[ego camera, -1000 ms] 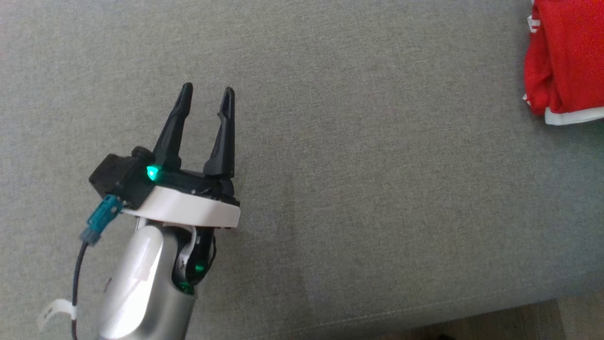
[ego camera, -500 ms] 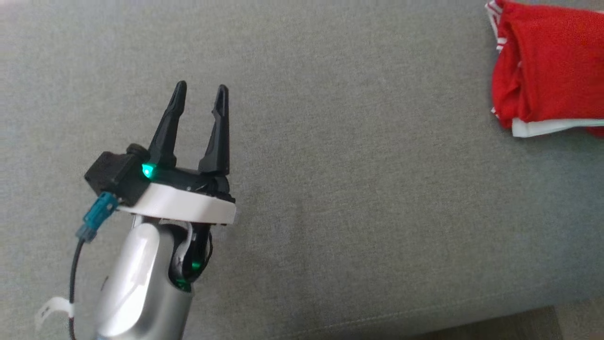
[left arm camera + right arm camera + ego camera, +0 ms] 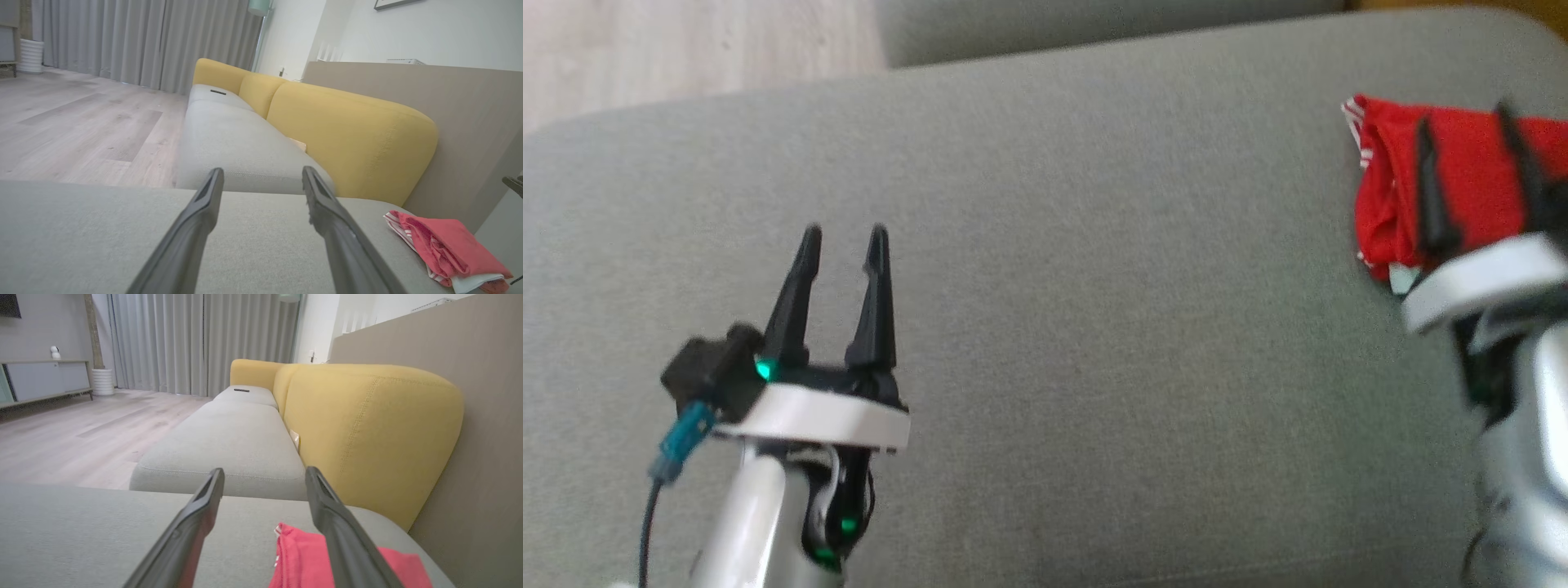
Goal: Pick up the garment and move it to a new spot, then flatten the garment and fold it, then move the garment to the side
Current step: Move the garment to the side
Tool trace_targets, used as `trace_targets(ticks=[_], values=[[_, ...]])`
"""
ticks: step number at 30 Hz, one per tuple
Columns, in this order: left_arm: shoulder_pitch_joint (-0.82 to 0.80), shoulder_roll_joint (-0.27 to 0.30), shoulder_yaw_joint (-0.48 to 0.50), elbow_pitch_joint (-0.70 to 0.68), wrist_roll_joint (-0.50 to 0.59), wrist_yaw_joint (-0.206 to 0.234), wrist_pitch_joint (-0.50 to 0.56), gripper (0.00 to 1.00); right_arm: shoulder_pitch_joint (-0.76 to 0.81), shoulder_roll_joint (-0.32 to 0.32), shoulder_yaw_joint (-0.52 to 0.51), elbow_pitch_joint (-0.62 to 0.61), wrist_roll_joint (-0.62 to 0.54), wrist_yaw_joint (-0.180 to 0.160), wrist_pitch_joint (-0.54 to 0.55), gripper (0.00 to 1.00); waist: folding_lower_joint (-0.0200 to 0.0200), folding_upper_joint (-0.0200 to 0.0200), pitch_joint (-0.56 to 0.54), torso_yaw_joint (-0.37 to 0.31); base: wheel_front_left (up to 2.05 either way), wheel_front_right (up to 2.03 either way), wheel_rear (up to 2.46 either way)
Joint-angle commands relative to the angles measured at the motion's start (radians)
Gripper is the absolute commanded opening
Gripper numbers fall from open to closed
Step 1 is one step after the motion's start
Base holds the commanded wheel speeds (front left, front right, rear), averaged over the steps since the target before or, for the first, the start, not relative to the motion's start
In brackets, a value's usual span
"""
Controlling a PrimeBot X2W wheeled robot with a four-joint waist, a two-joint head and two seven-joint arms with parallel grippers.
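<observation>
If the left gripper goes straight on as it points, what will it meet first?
Probably the neighbouring grey fabric seat cushion; the left gripper points clear of the folded red garment. Depth unclear.

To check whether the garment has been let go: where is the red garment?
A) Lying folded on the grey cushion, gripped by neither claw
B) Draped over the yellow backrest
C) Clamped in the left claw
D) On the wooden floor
A: the folded red garment lies on the grey cushion; the right claw stands open by it, and the left claw is open and far off.
</observation>
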Motion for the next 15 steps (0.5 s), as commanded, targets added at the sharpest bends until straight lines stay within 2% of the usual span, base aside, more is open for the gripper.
trace_targets(ticks=[1, 4, 7, 15], values=[[0.001, 0.007, 0.034, -0.034, -0.002, 0.008, -0.005, 1.00, 0.032, 0.025, 0.011, -0.050, 0.009, 0.007, -0.020, 1.00, 0.0000, 0.0000, -0.046, 0.028, 0.00, 0.00, 0.00], [0.054, 0.007, 0.036, -0.030, 0.009, 0.018, -0.005, 1.00, 0.128, 0.109, -0.003, -0.065, 0.038, 0.007, -0.056, 1.00, 0.0000, 0.0000, -0.092, 0.047, 0.00, 0.00, 0.00], [0.095, 0.007, 0.039, -0.032, 0.005, 0.030, -0.005, 1.00, 0.201, 0.148, -0.009, -0.071, 0.051, 0.007, -0.098, 1.00, 0.0000, 0.0000, -0.119, 0.058, 0.00, 0.00, 0.00], [0.163, 0.007, 0.055, -0.063, -0.014, 0.039, -0.005, 1.00, 0.341, 0.180, 0.020, -0.074, 0.138, 0.007, -0.185, 1.00, 0.0000, 0.0000, -0.147, 0.064, 0.00, 0.00, 0.00]])
